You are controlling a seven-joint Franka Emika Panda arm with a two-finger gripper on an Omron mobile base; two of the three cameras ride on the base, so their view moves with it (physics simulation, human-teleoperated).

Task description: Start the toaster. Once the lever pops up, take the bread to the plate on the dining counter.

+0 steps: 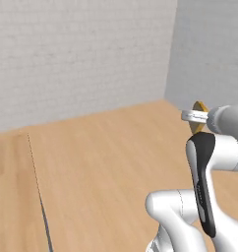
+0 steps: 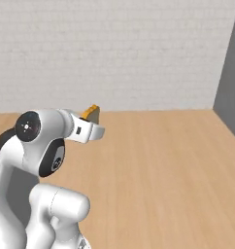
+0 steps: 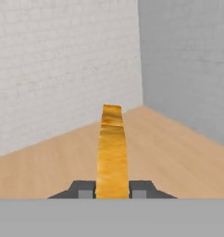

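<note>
Clamping the bread [image 3: 112,152] edge-on, gripper [image 3: 112,189] raised above wood floor [image 1: 101,157], apparently facing a grey wall [image 3: 188,60] corner

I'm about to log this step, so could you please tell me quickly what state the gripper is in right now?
Gripper: closed on the bread, which is held edge-on between the two fingertips.

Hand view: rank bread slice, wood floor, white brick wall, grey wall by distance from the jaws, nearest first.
1. Golden-orange crusted bread slice: clamped edge-on between the jaws, centre.
2. Light wood floor: below and ahead, running to the corner.
3. White brick wall on the left and plain grey wall on the right: both beyond the floor, meeting at the corner; too close to call.
</note>
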